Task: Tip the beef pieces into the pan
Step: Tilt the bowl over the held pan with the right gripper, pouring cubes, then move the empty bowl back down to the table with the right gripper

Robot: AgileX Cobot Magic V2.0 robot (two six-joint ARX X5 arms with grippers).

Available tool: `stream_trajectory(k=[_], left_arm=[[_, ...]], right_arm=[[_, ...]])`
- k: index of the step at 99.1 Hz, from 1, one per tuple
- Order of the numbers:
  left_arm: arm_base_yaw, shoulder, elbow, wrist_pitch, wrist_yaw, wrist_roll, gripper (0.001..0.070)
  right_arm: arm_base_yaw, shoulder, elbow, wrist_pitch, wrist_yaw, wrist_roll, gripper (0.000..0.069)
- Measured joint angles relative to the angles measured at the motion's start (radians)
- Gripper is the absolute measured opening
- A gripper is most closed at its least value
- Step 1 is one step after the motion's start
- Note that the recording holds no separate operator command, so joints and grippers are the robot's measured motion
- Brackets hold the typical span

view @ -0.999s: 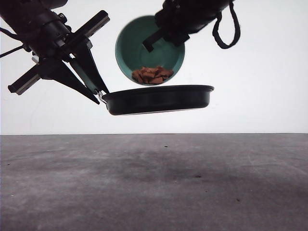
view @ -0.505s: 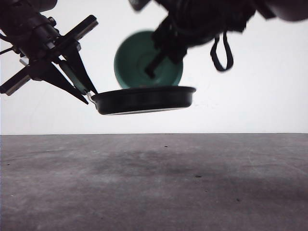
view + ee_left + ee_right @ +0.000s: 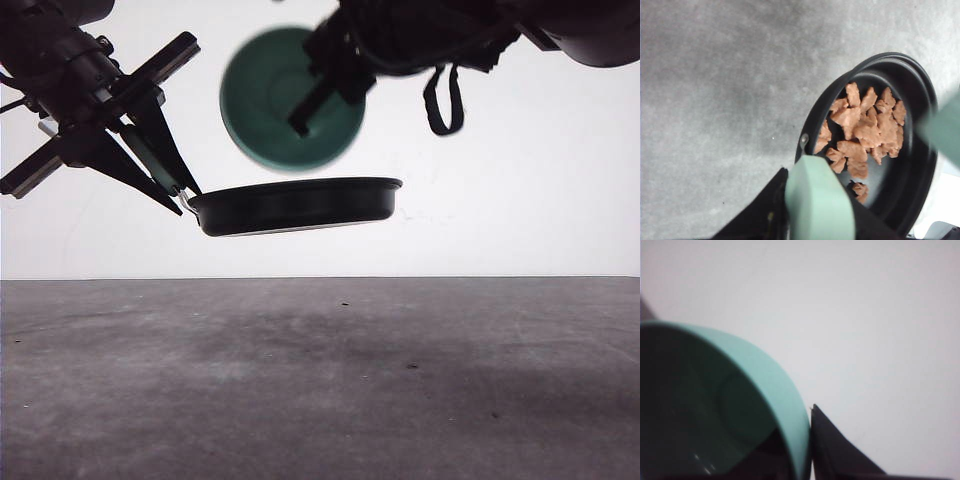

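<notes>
The black pan (image 3: 295, 205) hangs level in the air above the table, held by its mint-green handle (image 3: 817, 205) in my left gripper (image 3: 180, 188), which is shut on it. The reddish-brown beef pieces (image 3: 865, 130) lie heaped inside the pan (image 3: 917, 150). My right gripper (image 3: 310, 100) is shut on the rim of a teal-green bowl (image 3: 285, 100), tipped on its side above the pan's back edge. The bowl's inside (image 3: 705, 410) looks bare, with one finger (image 3: 835, 450) against its outer wall.
The grey table top (image 3: 320, 380) stretches below the raised pan, with a white wall (image 3: 540, 180) behind. A black strap (image 3: 440, 100) dangles from the right arm beside the bowl.
The beef pieces have gone from the bowl into the pan. The pan has shifted left. The right arm has lifted the bowl up and to the left.
</notes>
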State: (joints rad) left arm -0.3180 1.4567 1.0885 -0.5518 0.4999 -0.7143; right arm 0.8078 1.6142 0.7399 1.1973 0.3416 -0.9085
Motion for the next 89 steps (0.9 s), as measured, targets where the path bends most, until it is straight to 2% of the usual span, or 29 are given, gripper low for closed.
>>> stream_trajectory(k=[34, 44, 51, 59, 64, 68, 74, 77, 89], left_arm=[[-0.001, 0.001, 0.000, 0.002, 0.006, 0.011, 0.0054], [-0.001, 0.001, 0.000, 0.002, 0.007, 0.016, 0.0054], [-0.002, 0.001, 0.000, 0.002, 0.007, 0.018, 0.0054], [-0.007, 0.001, 0.000, 0.002, 0.007, 0.019, 0.0054], [-0.012, 0.001, 0.000, 0.002, 0.008, 0.020, 0.0054], [-0.013, 0.001, 0.000, 0.002, 0.008, 0.021, 0.0054], [-0.014, 0.001, 0.000, 0.002, 0.008, 0.022, 0.0054], [-0.014, 0.001, 0.000, 0.002, 0.008, 0.022, 0.0054], [-0.014, 0.001, 0.000, 0.003, 0.008, 0.026, 0.0054]], right_arm=[[-0.003, 0.000, 0.052, 0.021, 0.020, -0.015, 0.0023], [-0.005, 0.000, 0.052, 0.021, -0.008, -0.027, 0.0023], [-0.006, 0.000, 0.052, 0.020, -0.005, 0.001, 0.0023], [-0.006, -0.008, 0.052, -0.021, 0.073, 0.114, 0.0023], [-0.006, -0.034, 0.052, -0.121, 0.138, 0.217, 0.0023], [-0.006, -0.064, 0.052, -0.225, 0.147, 0.313, 0.0023], [-0.011, -0.129, 0.052, -0.395, 0.111, 0.476, 0.0023], [-0.015, -0.179, 0.052, -0.496, 0.070, 0.590, 0.0023], [-0.038, -0.333, 0.052, -0.728, -0.069, 0.880, 0.0023]])
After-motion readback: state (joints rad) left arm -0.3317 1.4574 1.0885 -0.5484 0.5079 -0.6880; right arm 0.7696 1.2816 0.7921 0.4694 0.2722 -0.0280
